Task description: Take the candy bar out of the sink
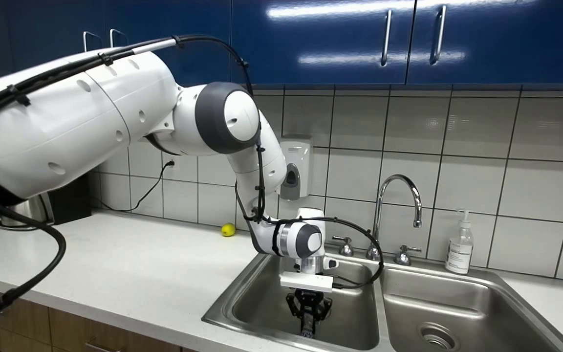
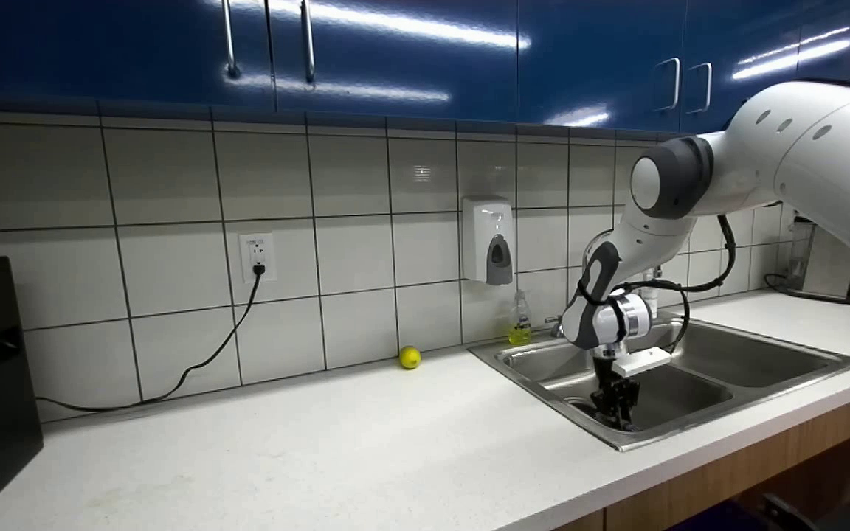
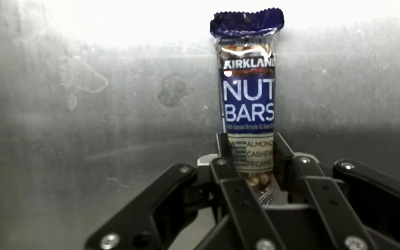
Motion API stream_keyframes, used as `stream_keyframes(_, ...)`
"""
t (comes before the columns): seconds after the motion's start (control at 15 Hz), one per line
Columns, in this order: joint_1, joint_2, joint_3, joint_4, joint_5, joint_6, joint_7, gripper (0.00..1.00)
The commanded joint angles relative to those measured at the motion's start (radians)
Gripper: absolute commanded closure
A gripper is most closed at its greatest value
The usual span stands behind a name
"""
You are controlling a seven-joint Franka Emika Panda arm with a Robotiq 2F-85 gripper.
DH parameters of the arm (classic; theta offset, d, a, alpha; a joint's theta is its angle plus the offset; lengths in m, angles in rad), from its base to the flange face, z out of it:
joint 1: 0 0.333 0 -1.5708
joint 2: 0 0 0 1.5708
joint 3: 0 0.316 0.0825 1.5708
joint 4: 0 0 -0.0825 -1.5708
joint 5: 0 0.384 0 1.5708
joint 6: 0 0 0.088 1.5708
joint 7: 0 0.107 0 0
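Got gripper btm rt of wrist view, w/ both fingers clamped on candy bar, hiding its lower end; can read NUT BARS here only. Shows btm ctr in an exterior view, in L bowl of sink. Can't make bar out in an exterior view w/ yellow-filled bottle rt of ctr.

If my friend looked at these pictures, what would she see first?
Probably the big white robot arm, bent over the counter with its end down in the steel sink. In the wrist view, the shiny candy bar would pop out, gripped in the tool, with NUT BARS in big letters. After that, perhaps the little round yellow thing on the counter by the tiled wall.
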Motion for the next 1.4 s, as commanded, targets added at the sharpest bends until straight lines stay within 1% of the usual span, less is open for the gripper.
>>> stream_keyframes(0.0,0.009,-0.112,-0.002,-0.085,-0.004,-0.005,0.043,0.92)
stream_keyframes(0.27,0.031,-0.229,-0.014,-0.174,-0.015,0.010,0.073,0.92)
stream_keyframes(0.93,0.076,-0.520,-0.010,-0.420,-0.026,0.019,0.073,0.92)
stream_keyframes(1.13,0.107,-0.597,-0.002,-0.492,-0.040,0.024,0.068,0.92)
stream_keyframes(1.33,0.159,-0.653,0.008,-0.556,-0.072,0.026,0.070,0.92)
